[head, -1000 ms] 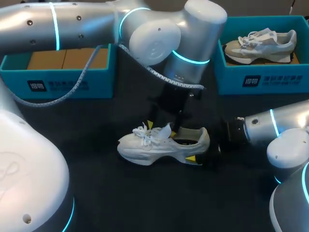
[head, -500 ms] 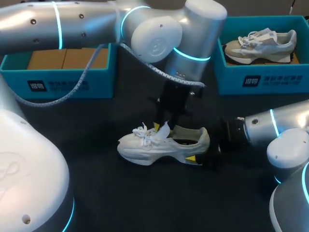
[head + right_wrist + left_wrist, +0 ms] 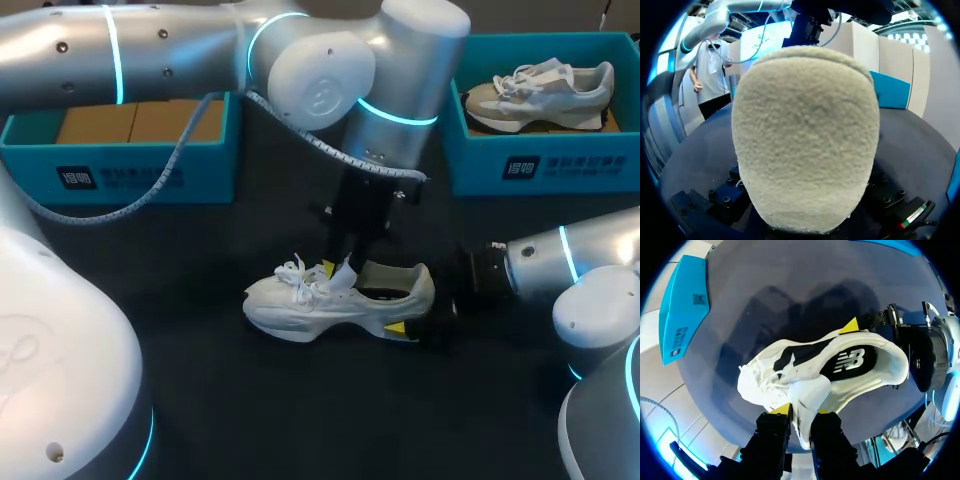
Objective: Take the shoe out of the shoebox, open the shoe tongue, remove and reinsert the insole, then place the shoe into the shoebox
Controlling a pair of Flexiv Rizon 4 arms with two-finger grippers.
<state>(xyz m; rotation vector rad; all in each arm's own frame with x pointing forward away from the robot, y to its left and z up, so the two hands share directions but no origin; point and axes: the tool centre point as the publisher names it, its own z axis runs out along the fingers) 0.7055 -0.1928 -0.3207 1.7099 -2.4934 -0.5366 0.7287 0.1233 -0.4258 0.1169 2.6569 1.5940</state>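
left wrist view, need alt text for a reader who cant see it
The left gripper pinches the raised tongue of a white shoe that sits on the dark table. The shoe's opening shows a dark insole, and the right gripper clamps the heel from the far end.

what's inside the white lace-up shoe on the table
A black insole with a white logo shows inside the white shoe; the toe end is hidden under the tongue and laces.
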